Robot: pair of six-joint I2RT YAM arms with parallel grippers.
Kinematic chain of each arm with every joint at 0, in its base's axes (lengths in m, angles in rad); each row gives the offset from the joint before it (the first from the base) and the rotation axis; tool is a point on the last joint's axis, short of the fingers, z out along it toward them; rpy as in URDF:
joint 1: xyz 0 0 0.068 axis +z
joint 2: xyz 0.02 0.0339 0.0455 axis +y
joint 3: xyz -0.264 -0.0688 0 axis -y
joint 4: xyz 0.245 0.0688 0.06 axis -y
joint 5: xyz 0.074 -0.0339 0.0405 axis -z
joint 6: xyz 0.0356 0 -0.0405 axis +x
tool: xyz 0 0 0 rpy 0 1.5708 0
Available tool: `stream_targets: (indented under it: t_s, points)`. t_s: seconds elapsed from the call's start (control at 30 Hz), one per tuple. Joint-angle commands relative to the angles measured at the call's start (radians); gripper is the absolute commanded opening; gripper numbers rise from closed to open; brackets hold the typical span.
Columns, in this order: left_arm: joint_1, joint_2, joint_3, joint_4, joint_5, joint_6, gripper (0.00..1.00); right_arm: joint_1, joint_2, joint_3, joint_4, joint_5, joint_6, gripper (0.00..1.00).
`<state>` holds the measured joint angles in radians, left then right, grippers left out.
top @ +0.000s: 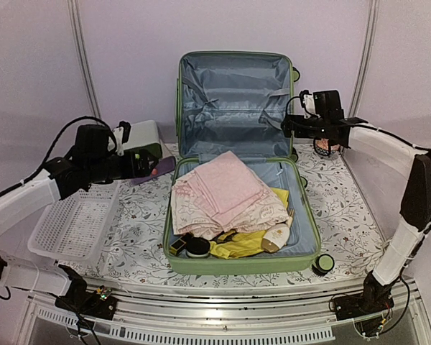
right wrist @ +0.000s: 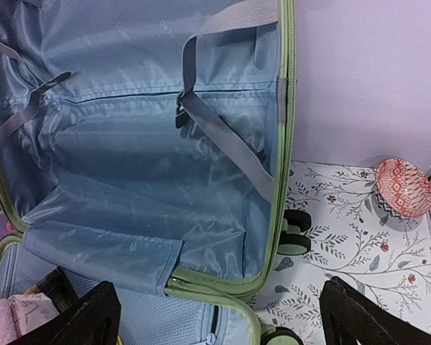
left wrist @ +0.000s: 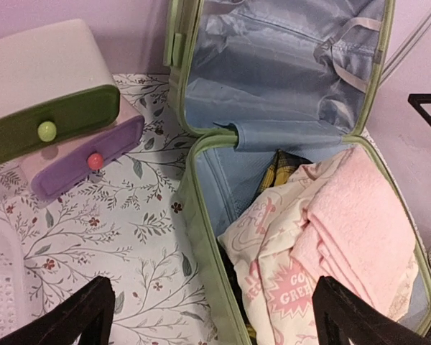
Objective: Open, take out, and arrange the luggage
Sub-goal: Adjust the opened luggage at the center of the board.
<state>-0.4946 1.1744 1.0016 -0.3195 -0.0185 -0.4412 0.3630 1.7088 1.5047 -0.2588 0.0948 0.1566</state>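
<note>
The light-green luggage lies open mid-table, its lid upright against the back wall, showing grey-blue lining and straps. The base holds a folded pink towel, a cream printed cloth, a yellow garment and small items. My left gripper hovers open above the left rim, one finger over the tablecloth and the other over the clothes. My right gripper stands open beside the lid's right edge, nothing between its fingers.
A white perforated basket sits front left. A white box with green and purple drawers stands at the back left. At the back right is a red-patterned bowl. A small round green-and-black object lies by the luggage's front right corner.
</note>
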Motion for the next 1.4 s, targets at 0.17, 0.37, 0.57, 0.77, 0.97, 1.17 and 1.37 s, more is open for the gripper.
stream_targets:
  t_s: [0.17, 0.37, 0.57, 0.77, 0.97, 1.17, 1.37]
  points:
    - [-0.003, -0.13, -0.232, 0.06, 0.186, -0.049, 0.96, -0.15, 0.163, 0.2, 0.146, -0.213, -0.004, 0.85]
    - [-0.026, -0.13, -0.28, 0.013, 0.234, -0.156, 0.91, -0.16, 0.324, 0.412, 0.093, -0.181, -0.032, 0.8]
    - [-0.116, -0.145, -0.338, 0.074, 0.237, -0.269, 0.91, -0.166, 0.428, 0.523, 0.071, -0.2, -0.026, 0.74]
    - [-0.219, -0.074, -0.346, 0.11, 0.201, -0.339, 0.87, -0.167, 0.484, 0.566, 0.122, -0.187, -0.025, 0.55]
    - [-0.248, -0.012, -0.319, 0.098, 0.154, -0.353, 0.73, -0.166, 0.507, 0.6, 0.158, -0.206, -0.022, 0.44]
    - [-0.251, 0.06, -0.282, 0.047, 0.124, -0.357, 0.55, -0.161, 0.537, 0.603, 0.189, -0.21, 0.0, 0.4]
    - [-0.252, 0.096, -0.27, 0.002, 0.093, -0.357, 0.42, -0.143, 0.575, 0.63, 0.204, -0.183, -0.016, 0.39]
